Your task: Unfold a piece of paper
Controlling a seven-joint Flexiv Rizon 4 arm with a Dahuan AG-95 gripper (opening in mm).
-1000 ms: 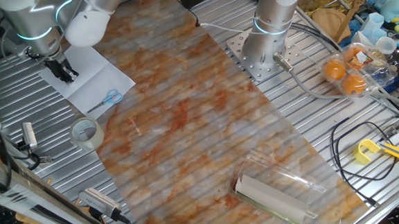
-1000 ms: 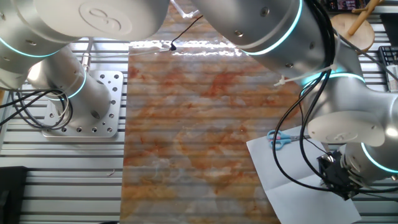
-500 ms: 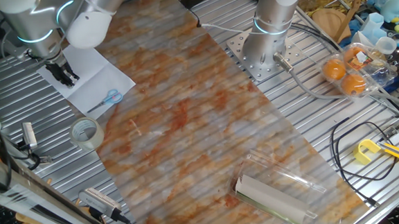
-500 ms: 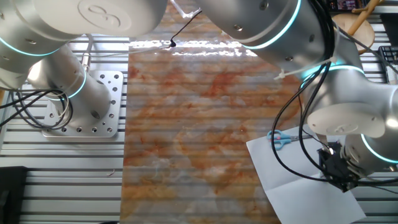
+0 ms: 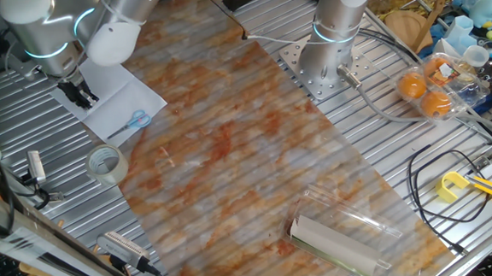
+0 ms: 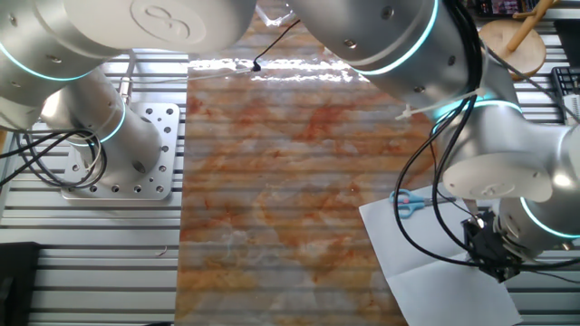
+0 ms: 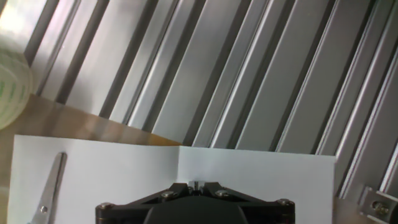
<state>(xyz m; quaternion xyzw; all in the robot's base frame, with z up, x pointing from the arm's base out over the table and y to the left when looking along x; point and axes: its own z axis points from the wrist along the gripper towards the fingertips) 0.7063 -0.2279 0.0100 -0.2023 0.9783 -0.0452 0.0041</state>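
Paper: the piece of paper (image 5: 111, 99) lay flat at the edge of the mottled orange mat (image 5: 238, 147), partly on the mat and partly on the ribbed metal table (image 5: 23, 126).
Scissors: a pair of scissors with light-blue handles lay on the paper's edge nearest the mat's middle; in the other fixed view it showed at (image 6: 412, 203).
Crease: in the hand view a fold line ran across the white sheet (image 7: 249, 180) from its far edge toward the fingers.
Gripper: the gripper (image 5: 78, 93) stood over the paper's end farthest from the mat's middle, its dark tips at or just above the sheet; contact was not clear.
Jaws: the fingertips appeared pressed close together with no paper between them, though the hand view showed only the black finger housing (image 7: 193, 202), so this seemed likely rather than sure.
Paper relative to jaws: the sheet lay beneath and ahead of the tips, with its far edge just beyond them.
Tape roll: a translucent tape roll (image 5: 107, 164) rested near the paper, just off the mat.
Rolled sheet: an off-white roll in clear plastic (image 5: 341, 231) lay at the mat's opposite end, well apart from the paper.
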